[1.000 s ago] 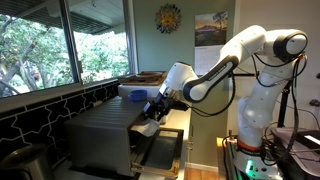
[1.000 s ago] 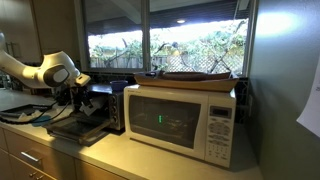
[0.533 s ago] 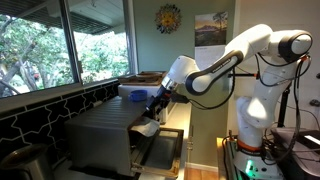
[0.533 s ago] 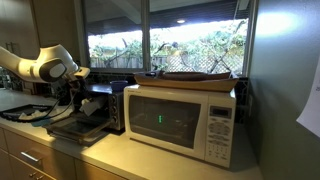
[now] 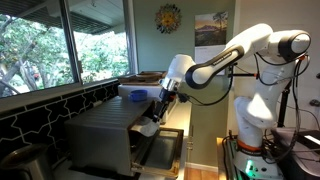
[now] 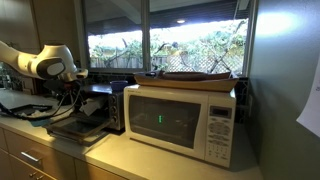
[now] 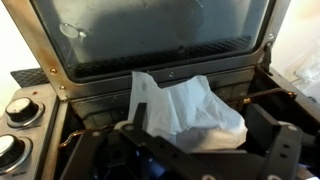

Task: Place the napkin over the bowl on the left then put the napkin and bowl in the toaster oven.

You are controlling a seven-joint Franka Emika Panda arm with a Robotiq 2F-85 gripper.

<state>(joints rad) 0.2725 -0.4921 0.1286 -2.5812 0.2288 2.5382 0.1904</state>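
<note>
The white napkin (image 7: 186,112) lies bunched in a mound just inside the mouth of the dark grey toaster oven (image 5: 100,138), past the hinge of its dropped glass door (image 7: 150,35). The bowl is hidden under the napkin. My gripper (image 7: 200,145) is open. Its dark fingers (image 7: 268,135) stand on either side of the mound, a little apart from the cloth. In an exterior view the napkin (image 5: 147,127) shows as a white patch at the oven's front, below the gripper (image 5: 155,110). From the opposite side, an exterior view has the arm (image 6: 50,62) reaching over the open door (image 6: 72,128).
A silver-white microwave (image 6: 180,118) stands beside the toaster oven (image 6: 100,100), with a flat tray (image 6: 195,77) on top. The oven's knobs (image 7: 18,110) are at the left of the wrist view. Windows run behind the counter (image 6: 140,160). Another, blue bowl (image 5: 132,92) sits on top of the oven.
The arm has drawn back and up a little from the oven mouth. The gripper stays open and the napkin mound has not moved.
</note>
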